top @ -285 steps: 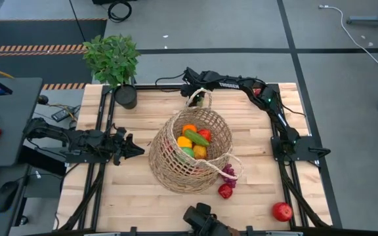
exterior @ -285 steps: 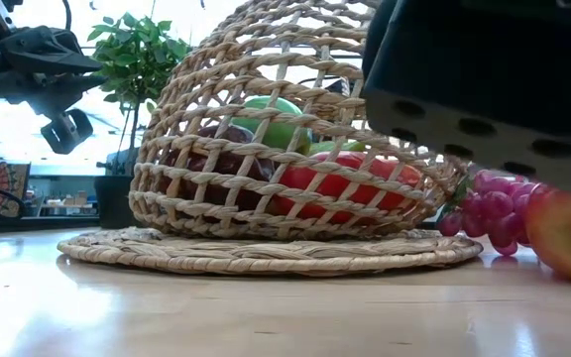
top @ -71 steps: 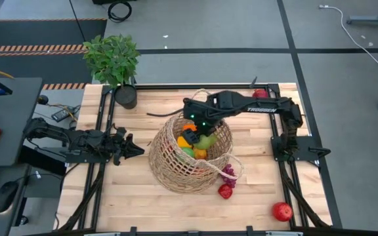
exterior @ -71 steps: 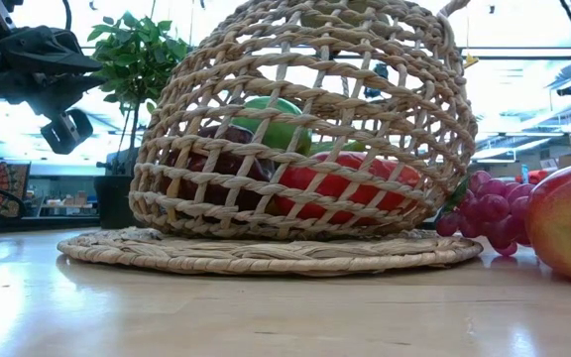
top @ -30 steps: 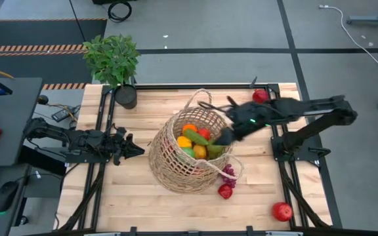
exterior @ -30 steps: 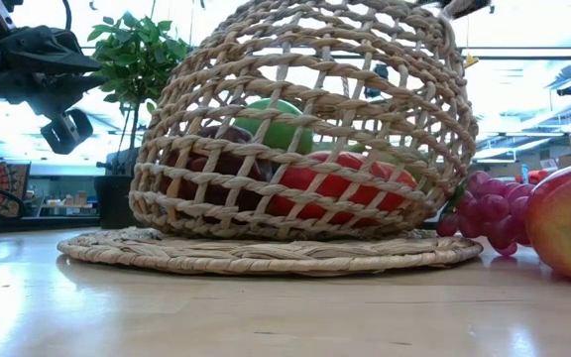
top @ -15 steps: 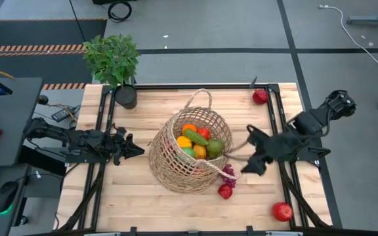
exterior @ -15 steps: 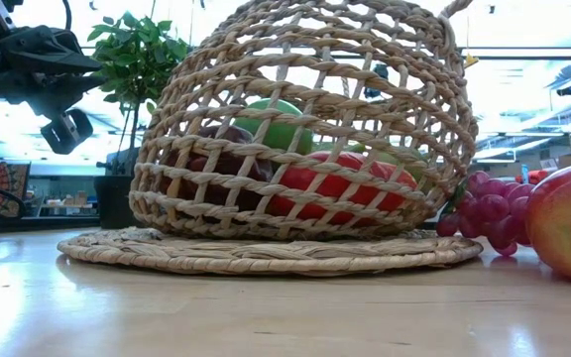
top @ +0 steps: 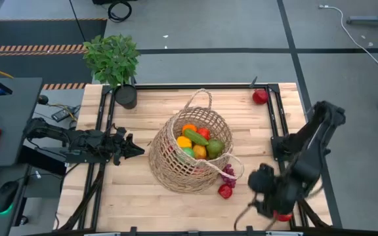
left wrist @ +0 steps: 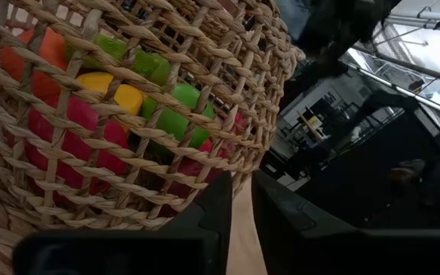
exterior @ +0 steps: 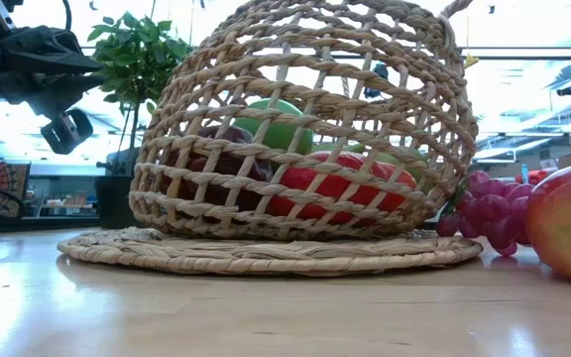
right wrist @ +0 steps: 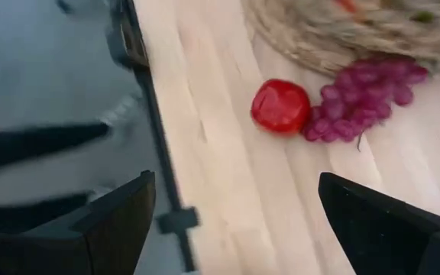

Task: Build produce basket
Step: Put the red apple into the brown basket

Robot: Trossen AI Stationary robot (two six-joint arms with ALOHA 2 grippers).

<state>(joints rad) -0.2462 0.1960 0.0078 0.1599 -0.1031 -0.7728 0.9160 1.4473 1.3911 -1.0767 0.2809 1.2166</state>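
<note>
The wicker basket [top: 176,164] stands upright on the table's middle, its mouth facing up. Produce [top: 199,141] fills it: orange, yellow, red and green pieces, which also show through the weave [left wrist: 128,99]. Purple grapes [top: 229,172] and a red fruit [top: 225,191] lie on the wood against the basket's near-right side. My right gripper [right wrist: 250,229] hangs open and blurred over the table's near-right corner [top: 253,204], nothing between its fingers, with the red fruit [right wrist: 280,106] and grapes [right wrist: 365,95] ahead of it. My left gripper [top: 135,149] waits shut, level, just left of the basket.
A red apple [top: 260,96] lies at the far right edge. Another red apple [top: 283,215] peeks out under my right arm by the near-right corner. A potted plant [top: 113,59] stands at the far left corner. Black frame rails [top: 275,118] run along the table's sides.
My right gripper has swung away from the basket's right rim, first toward the table's right edge, then toward the near edge, sinking a little and rolling as it went. The basket and the produce in it have stayed put.
</note>
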